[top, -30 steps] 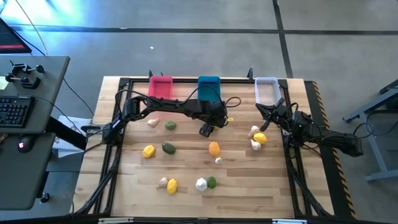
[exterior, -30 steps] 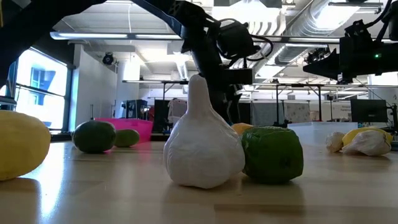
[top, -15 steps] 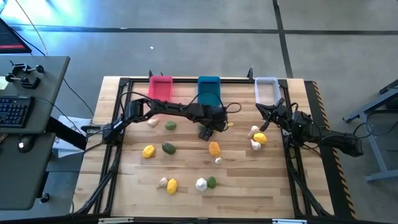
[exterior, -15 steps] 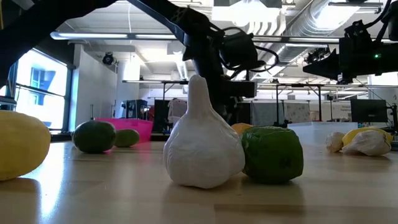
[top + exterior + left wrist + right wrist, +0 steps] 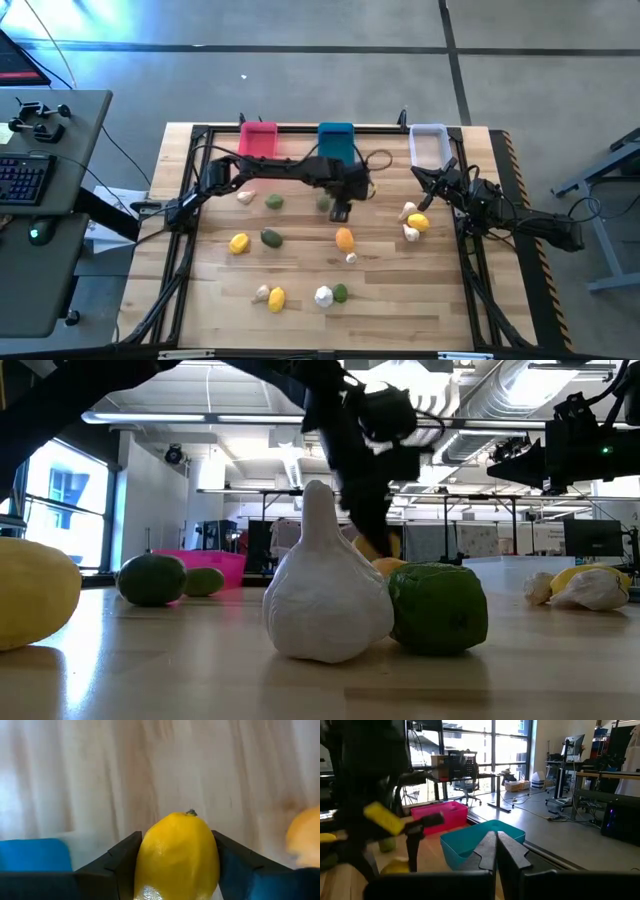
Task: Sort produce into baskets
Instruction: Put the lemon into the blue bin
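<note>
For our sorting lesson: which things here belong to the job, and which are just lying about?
Job: yellow toy lemon in left gripper; pink plastic bin; blue plastic bin; pale translucent bin; white toy garlic.
Lying about: black keyboard; grey side desk.

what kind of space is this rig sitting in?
Looks like an open lab or workshop: bare concrete floor around the wooden table, exposed ceiling ducts, tall windows and cluttered workbenches beyond.
</note>
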### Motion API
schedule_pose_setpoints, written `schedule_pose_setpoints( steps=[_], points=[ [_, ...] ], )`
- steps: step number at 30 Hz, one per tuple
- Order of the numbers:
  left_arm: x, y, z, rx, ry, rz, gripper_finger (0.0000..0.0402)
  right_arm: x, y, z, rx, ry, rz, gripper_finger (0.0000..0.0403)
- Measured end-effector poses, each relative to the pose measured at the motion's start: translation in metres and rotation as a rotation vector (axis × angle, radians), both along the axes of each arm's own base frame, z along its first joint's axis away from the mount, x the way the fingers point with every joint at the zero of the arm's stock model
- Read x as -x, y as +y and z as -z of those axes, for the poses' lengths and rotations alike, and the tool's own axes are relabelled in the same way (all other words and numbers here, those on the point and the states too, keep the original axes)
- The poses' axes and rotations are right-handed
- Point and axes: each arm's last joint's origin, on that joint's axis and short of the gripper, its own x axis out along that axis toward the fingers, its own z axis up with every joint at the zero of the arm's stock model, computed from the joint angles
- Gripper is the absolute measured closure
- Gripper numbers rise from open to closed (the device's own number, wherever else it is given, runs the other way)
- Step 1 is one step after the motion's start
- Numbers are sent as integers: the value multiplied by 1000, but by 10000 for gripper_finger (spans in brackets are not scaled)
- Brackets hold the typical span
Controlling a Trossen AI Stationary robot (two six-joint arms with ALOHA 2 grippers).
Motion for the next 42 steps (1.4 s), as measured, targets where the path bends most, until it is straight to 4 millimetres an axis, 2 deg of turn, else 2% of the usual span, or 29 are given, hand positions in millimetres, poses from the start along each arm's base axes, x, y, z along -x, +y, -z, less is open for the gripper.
schedule_pose_setpoints(
  steps=[6,11,14,21,26,31,37,42],
  points=[
    [2,22,-52,133,-164,-152,210,0,0,0,0,0,-4,402],
    [20,60,-87,160,-260,-292,211,0,0,0,0,1,-3,402],
    [34,88,-98,178,-291,-396,211,0,0,0,0,1,-3,402],
    [61,148,-96,215,-300,-631,211,0,0,0,0,1,-3,402],
    [73,177,-85,219,-286,-715,211,0,0,0,0,0,-2,402],
    [87,193,-73,194,-198,-821,211,0,0,0,0,1,2,402],
    [107,210,-73,174,-147,-939,220,0,0,0,0,1,1,402],
    [115,215,-71,122,-96,-983,231,0,0,0,0,1,1,402]
  ],
)
